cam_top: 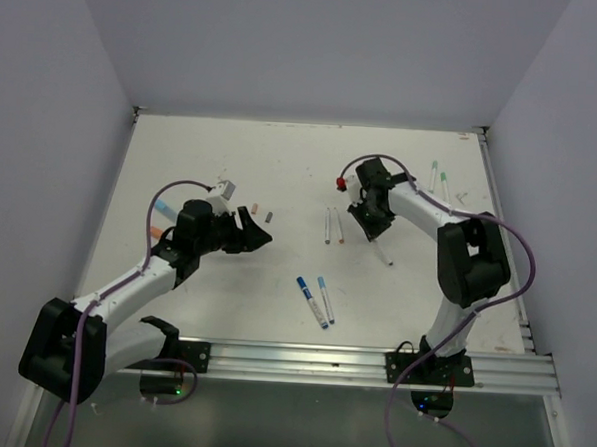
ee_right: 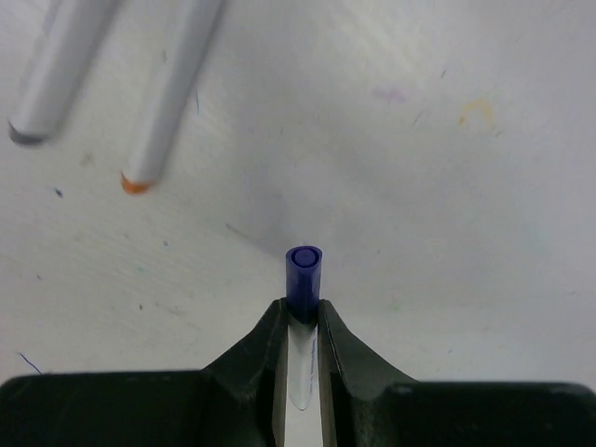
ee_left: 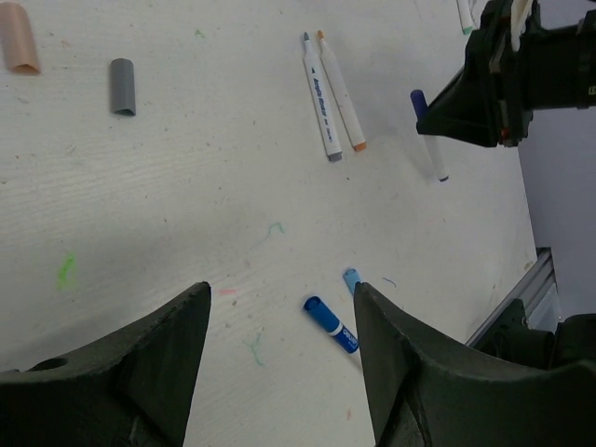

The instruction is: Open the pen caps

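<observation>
White plastic pen barrel (ee_right: 300, 377) sits clamped between the narrow jaws of the right gripper (ee_right: 303, 312); its dark blue cylindrical cap (ee_right: 304, 268) projects past the fingertips. Bring the wide-open left gripper (ee_left: 279, 291) onto the cap only, then pull along the barrel axis.

Two slim white pens (cam_top: 327, 225) lie side by side, left of the dark-blue-capped white pen (ee_right: 304, 270) in the right gripper (ee_right: 303, 321). Two blue-capped white pens (cam_top: 311, 302) lie in front of them, and a small grey plastic cap (cam_top: 269, 215) lies farther left.
</observation>
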Controlling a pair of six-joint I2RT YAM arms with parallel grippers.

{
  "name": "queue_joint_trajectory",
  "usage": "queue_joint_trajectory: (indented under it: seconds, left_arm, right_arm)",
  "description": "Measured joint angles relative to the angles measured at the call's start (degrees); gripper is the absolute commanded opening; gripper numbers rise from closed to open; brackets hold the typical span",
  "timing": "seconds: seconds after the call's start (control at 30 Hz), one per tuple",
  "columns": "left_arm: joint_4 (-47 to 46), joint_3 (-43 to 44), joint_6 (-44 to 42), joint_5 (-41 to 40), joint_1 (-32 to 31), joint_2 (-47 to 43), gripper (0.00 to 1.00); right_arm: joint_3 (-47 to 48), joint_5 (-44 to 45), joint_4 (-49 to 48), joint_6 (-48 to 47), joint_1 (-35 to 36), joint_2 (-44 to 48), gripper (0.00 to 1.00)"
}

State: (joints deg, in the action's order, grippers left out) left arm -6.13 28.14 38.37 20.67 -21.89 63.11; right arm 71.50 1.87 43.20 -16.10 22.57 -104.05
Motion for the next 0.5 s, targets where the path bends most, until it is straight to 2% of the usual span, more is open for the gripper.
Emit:
queue_joint_trajectory:
  seconds: [0.13, 0.27, 0.4, 0.5]
  left_arm:
    - [0.02, 0.02, 0.00, -0.11, 0.00, 0.61, 0.65]
    - [-0.17, 0.09, -0.02, 0.20, 0.00, 1.99, 0.64]
    - [-0.96, 0.96, 0.07, 1.79, 0.00, 3.96, 0.61]
    - [-4.79, 1.75, 1.38, 4.81, 0.00, 6.29, 0.56]
  right_arm:
    - [5.77, -0.07, -2.56, 3.74, 1.57, -2.56, 0.00]
    - [5.09, 0.02, -3.65, 8.22, 3.85, -2.58, 0.00]
    - [-0.52, -3.17, -7.30, 14.14, 5.44, 0.48, 0.00]
    - [-9.46, -10.21, -13.27, 18.14, 5.55, 7.54, 0.00]
